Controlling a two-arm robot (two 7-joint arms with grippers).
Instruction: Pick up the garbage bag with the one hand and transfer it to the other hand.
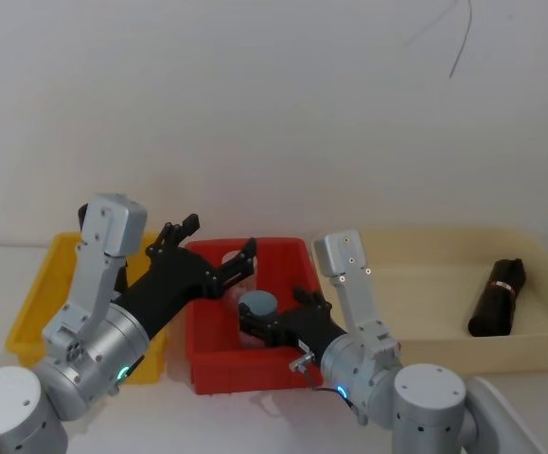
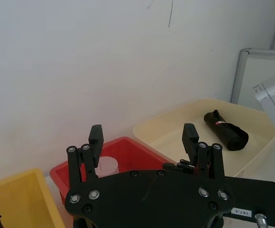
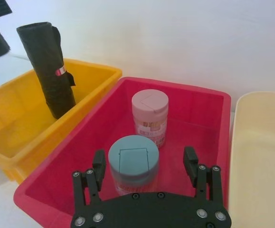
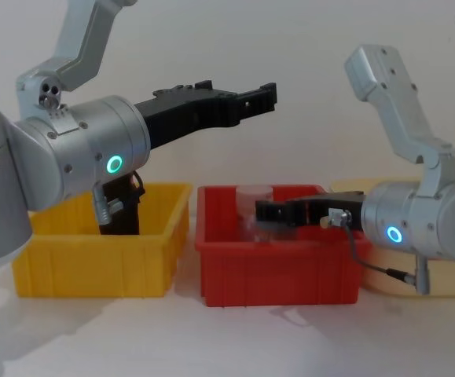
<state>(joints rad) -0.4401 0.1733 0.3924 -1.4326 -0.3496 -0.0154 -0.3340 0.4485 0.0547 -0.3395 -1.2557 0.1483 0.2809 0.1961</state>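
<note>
Three plastic bins sit side by side on the white counter: yellow bin, red bin, cream bin. The garbage bag, a matte black roll with a red-and-white band, leans upright in the yellow bin's corner; a second black roll lies in the cream bin. The left tool hangs spread wide and empty above the red bin's rim, the right tool spread wide around a teal-lidded jar beside a pink jar.

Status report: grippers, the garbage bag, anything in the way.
Left gripper open, raised over red bin. Right gripper open above teal jar. Garbage bag upright in yellow bin, ungrasped.

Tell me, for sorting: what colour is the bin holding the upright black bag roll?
Yellow plastic bin, clearest in right wrist view.
</note>
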